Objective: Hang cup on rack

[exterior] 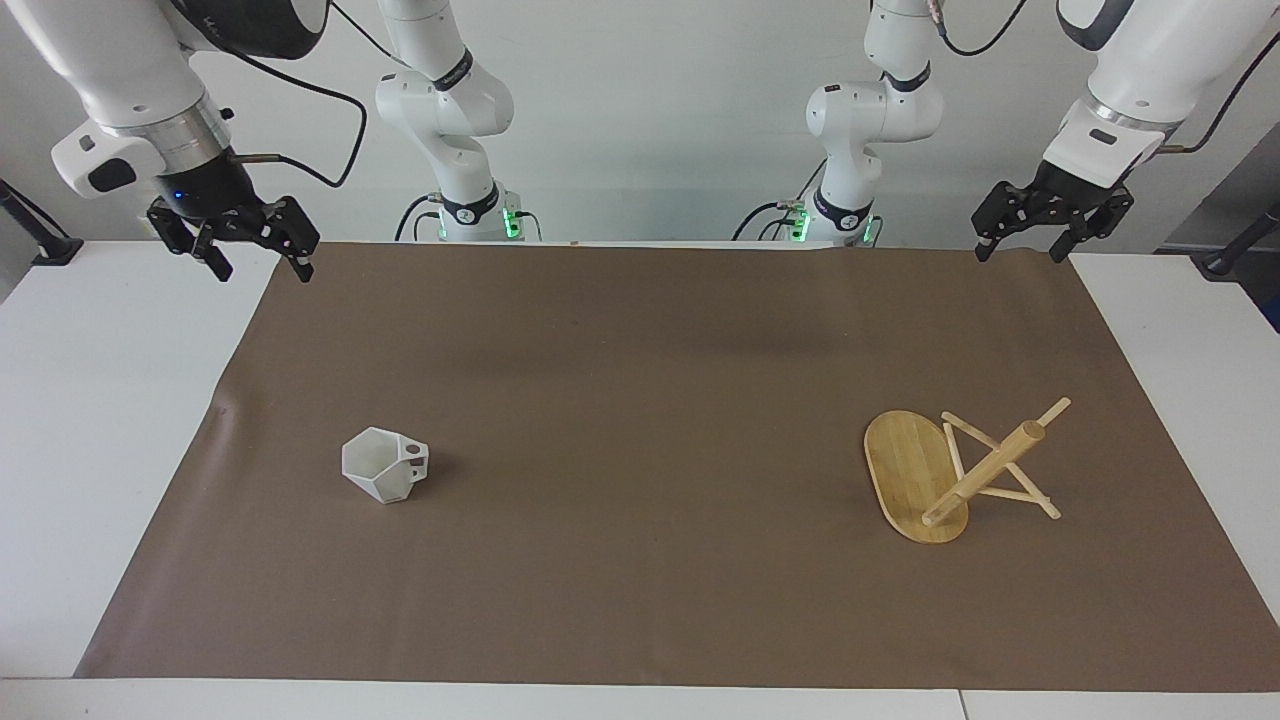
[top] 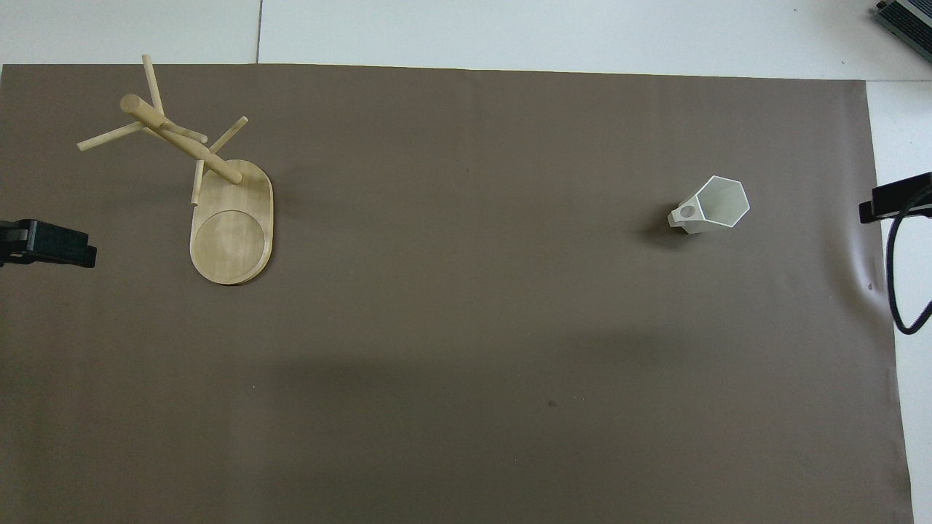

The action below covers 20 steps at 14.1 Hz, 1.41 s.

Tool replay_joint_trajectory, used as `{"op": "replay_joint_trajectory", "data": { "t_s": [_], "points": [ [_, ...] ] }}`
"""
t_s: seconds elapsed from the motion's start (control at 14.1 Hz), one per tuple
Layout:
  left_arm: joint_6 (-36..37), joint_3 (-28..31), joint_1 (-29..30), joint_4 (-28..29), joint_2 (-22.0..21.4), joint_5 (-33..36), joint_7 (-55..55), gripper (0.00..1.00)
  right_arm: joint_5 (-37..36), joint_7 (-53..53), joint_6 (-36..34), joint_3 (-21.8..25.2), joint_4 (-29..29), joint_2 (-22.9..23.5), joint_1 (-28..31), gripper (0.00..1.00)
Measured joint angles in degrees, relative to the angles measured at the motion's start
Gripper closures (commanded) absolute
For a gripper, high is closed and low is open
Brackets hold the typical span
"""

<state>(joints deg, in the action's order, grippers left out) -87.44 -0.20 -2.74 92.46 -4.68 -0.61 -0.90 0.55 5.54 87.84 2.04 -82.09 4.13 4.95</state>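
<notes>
The white faceted cup [exterior: 383,467] stands upright on the brown mat toward the right arm's end, its handle pointing toward the left arm's end; it also shows in the overhead view [top: 712,205]. The bamboo rack [exterior: 935,478] stands on its oval base toward the left arm's end, its post and thin pegs up; it shows in the overhead view too [top: 231,225]. My right gripper [exterior: 260,268] is open and empty, raised over the mat's end on the cup's side. My left gripper [exterior: 1020,252] is open and empty, raised over the other end. Both arms wait.
The brown mat [exterior: 640,380] covers most of the white table [exterior: 100,400]. A black cable [top: 903,291] hangs by the right gripper [top: 899,200]. The left gripper's tip [top: 47,244] shows at the overhead view's edge.
</notes>
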Motion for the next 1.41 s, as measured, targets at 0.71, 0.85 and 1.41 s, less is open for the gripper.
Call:
{"op": "replay_joint_trajectory", "data": {
  "t_s": [0.71,0.85,1.41],
  "points": [
    [0.01,0.00,0.00,0.00,0.00,0.00,0.00,0.00,0.00,-0.01,0.00,0.25,-0.67,0.04,0.21,0.00],
    [0.02,0.00,0.00,0.00,0.00,0.00,0.00,0.00,0.00,-0.01,0.20,0.25,-0.68,0.04,0.20,0.00],
    [0.03,0.00,0.00,0.00,0.00,0.00,0.00,0.00,0.00,-1.70,1.14,0.21,-1.05,0.06,-0.10,0.00]
  ]
}}
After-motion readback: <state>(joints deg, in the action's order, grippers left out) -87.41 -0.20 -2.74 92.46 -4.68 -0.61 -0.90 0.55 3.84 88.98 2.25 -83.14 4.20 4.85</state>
